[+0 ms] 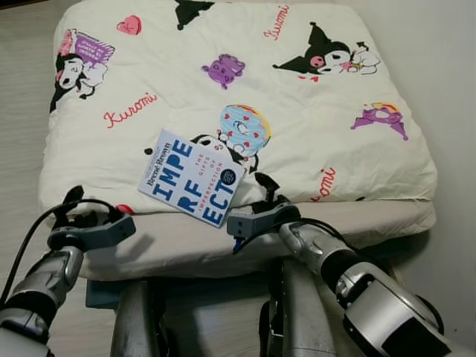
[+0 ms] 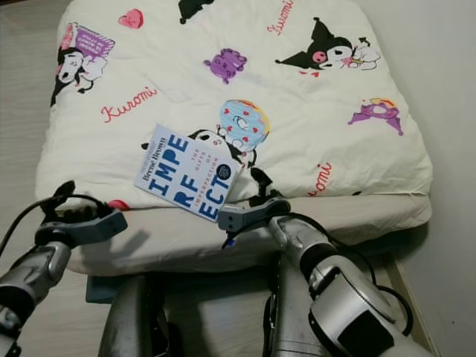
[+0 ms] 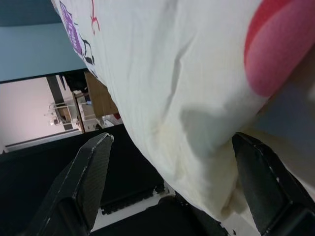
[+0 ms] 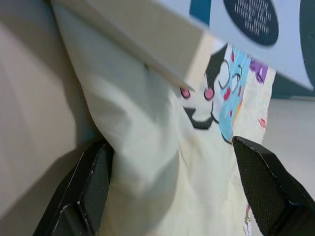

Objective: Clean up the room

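A white and blue book (image 1: 195, 177) titled "IMPERFECT" lies flat on the cartoon-print duvet (image 1: 297, 111), close to the bed's front edge. My right gripper (image 1: 266, 192) sits at that edge just right of the book's lower corner. It is open, with a fold of duvet between its fingers (image 4: 93, 182) and the book's corner (image 4: 197, 39) just above. My left gripper (image 1: 89, 208) is at the front left edge of the bed, open, its fingers (image 3: 93, 167) straddling the duvet's rim beside a pink print patch (image 3: 280, 49).
The duvet lies on a beige mattress (image 1: 186, 249) whose front edge faces me. A pale wall (image 1: 454, 89) runs along the right side and wood floor (image 1: 18, 111) along the left. My legs (image 1: 137, 320) stand against the bed, near a blue object (image 1: 97, 294) low at its foot.
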Motion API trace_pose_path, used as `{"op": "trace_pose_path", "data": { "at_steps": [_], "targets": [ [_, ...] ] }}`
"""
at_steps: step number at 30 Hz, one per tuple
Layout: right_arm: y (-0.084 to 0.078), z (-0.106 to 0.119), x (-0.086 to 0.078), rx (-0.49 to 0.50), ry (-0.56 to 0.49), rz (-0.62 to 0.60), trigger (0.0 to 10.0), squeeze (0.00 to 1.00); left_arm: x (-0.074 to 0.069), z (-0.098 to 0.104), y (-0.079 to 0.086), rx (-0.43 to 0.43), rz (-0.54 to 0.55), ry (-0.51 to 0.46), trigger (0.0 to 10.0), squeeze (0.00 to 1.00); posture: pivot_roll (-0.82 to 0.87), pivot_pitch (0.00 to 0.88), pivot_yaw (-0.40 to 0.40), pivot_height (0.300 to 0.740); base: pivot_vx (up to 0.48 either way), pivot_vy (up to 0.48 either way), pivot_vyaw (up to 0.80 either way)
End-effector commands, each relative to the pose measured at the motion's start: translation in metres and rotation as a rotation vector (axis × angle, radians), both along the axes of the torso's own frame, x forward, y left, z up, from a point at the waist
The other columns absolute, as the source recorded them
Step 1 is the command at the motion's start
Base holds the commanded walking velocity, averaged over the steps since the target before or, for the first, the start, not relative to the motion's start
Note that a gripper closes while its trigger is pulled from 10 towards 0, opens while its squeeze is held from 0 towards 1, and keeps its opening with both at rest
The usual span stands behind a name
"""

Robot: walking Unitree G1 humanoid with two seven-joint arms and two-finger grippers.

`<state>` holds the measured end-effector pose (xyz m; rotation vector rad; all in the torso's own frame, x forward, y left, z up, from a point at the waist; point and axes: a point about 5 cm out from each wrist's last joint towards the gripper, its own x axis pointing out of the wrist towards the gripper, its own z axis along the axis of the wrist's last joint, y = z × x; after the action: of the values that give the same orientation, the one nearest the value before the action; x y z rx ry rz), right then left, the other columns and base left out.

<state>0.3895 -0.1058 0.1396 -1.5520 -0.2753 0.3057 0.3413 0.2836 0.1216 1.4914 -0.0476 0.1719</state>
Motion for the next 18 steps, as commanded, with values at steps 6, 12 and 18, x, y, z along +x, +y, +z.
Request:
{"op": "trace_pose_path", "data": {
  "at_steps": [6, 12, 18],
  "targets": [
    [-0.020, -0.006, 0.000, -0.090, -0.009, -0.066, 10.0, 0.00, 0.001, -0.002, 0.000, 0.047, 0.001, 0.010, 10.0, 0.00, 0.01, 0.524, -0.033, 0.566, 0.000, 0.000, 0.00],
    [-0.025, -0.007, 0.001, -0.085, 0.020, -0.093, 10.0, 0.00, 0.004, -0.004, -0.003, 0.050, 0.006, 0.033, 10.0, 0.00, 0.00, 0.532, -0.030, 0.566, 0.000, 0.000, 0.00],
    [-0.025, -0.016, -0.002, -0.109, 0.075, -0.098, 10.0, 0.00, 0.002, -0.007, 0.000, 0.049, 0.020, 0.052, 0.0, 0.00, 0.00, 0.524, -0.027, 0.566, 0.000, 0.000, 0.00]
  ]
}}
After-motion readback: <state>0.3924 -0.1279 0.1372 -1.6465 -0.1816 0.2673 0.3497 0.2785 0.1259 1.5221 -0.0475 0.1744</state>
